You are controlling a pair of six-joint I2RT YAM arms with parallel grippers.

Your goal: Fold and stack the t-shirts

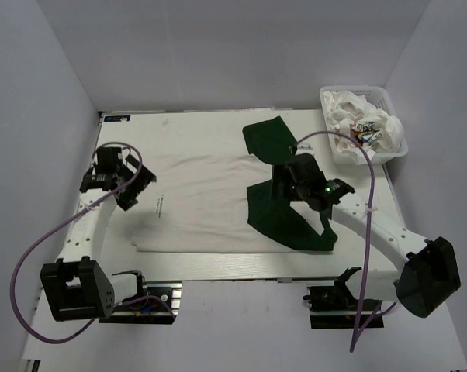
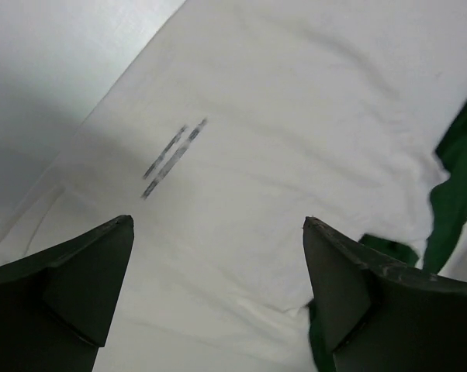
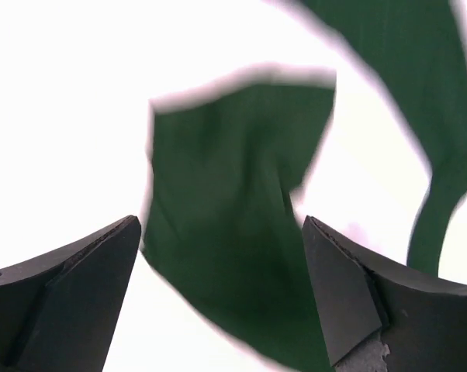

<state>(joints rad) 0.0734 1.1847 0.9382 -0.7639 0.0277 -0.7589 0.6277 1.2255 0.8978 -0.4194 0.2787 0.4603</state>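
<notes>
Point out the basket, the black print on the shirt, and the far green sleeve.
basket (image 1: pixel 358 90): top view, far rim.
black print (image 2: pixel 174 157): left wrist view, middle of the text lines.
far green sleeve (image 1: pixel 268 139): top view, middle of the sleeve.

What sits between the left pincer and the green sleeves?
Top view: between left pincer and green sleeves, only the t-shirt's white body with small black print.

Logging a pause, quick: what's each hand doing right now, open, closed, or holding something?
Left hand: open, empty, above the white t-shirt.
Right hand: open, empty, above its dark green sleeve.
</notes>
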